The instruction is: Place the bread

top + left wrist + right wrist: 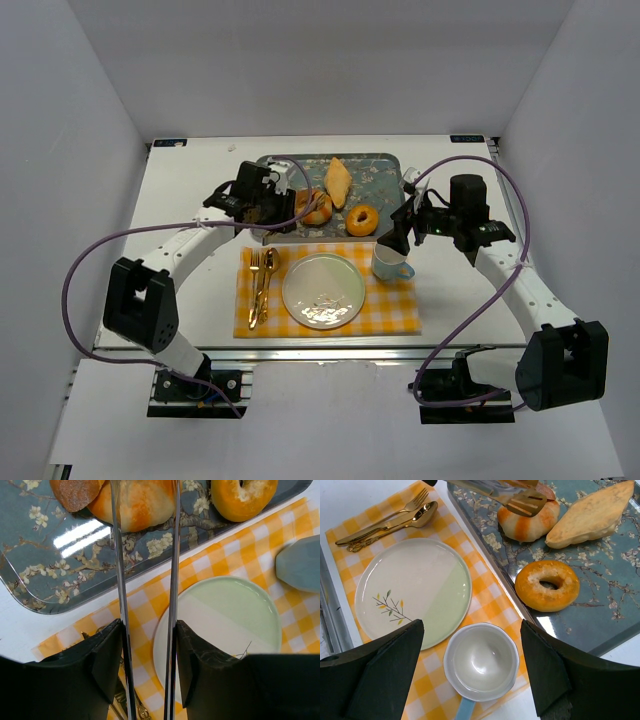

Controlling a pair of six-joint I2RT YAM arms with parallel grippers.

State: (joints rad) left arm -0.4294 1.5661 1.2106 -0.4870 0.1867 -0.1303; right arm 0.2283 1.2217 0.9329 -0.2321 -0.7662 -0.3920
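Left wrist: tongs (pixel 118 580) reaching bread (pixel 142 505) on tray (pixel 50 580).

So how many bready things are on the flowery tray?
3: cross-topped bun, ring doughnut beside it, long pastry behind. A brown crust against the bun may be a fourth.

Glossy floral tray (pixel 45 580) throws glare; tongs (pixel 118 580) polished metal; bread (pixel 142 502) smooth, satiny crust; plate (pixel 415 590), cup (pixel 481 662) glazed, smooth; checked mat (pixel 490 605) woven cloth; spoon (pixel 422 512) gold-tone metal.
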